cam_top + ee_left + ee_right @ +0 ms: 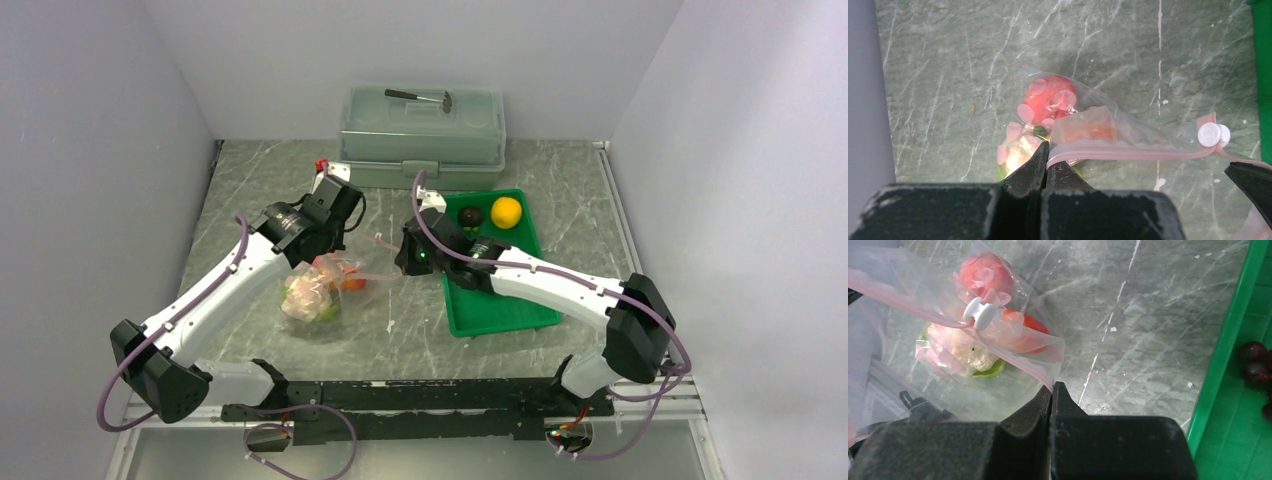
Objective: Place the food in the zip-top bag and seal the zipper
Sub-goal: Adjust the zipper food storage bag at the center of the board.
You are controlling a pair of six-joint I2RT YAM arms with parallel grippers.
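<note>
A clear zip-top bag [325,283] with a pink zipper strip hangs between my two grippers above the marble table. It holds a red fruit [1049,99], an orange-red piece [1023,322] and a pale cauliflower-like piece [970,354]. My left gripper [1047,150] is shut on one side of the bag's open mouth. My right gripper [1052,387] is shut on the opposite side of the mouth. The white slider [1213,134] sits on the zipper near the right gripper, and shows in the right wrist view as the slider [980,311].
A green tray [500,310] on the right holds a yellow fruit [506,212] and a dark fruit [470,216]. A grey-green toolbox [422,135] with a hammer [420,97] on its lid stands at the back. White walls close both sides.
</note>
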